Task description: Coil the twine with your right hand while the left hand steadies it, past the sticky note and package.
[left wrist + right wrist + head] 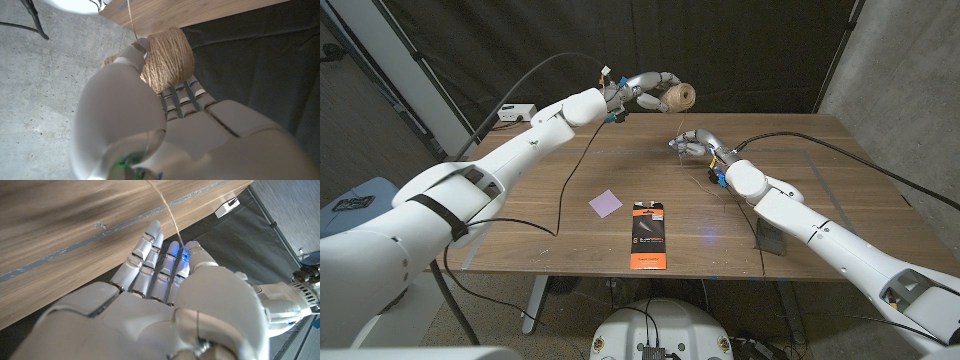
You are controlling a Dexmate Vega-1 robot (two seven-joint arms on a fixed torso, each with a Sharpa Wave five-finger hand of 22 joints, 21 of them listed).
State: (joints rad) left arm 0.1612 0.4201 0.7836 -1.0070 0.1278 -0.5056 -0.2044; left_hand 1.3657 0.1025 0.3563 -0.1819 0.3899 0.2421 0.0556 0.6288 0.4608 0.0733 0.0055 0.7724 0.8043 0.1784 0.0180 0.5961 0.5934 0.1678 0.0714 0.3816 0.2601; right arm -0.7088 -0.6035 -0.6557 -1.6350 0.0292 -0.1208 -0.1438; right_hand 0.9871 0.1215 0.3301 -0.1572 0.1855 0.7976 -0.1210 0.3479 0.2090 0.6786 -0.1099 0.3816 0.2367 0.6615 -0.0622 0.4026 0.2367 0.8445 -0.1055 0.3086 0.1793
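My left hand [642, 88] is raised above the far edge of the counter [520, 190], its fingers [182, 97] wrapped round the ball of twine [167, 57]. The ball is tan, tightly wound and rounded. My right hand [692, 142] hovers a little to the side and nearer me, fingers [150, 255] lying close together and nearly straight. A thin strand of twine [167, 210] runs to the fingertips; whether I am pinching it I cannot tell. On the counter, well nearer me than both hands, lie a lilac sticky note [605, 203] and just beside it an orange-and-black package [648, 235]. Its printing is too small to read.
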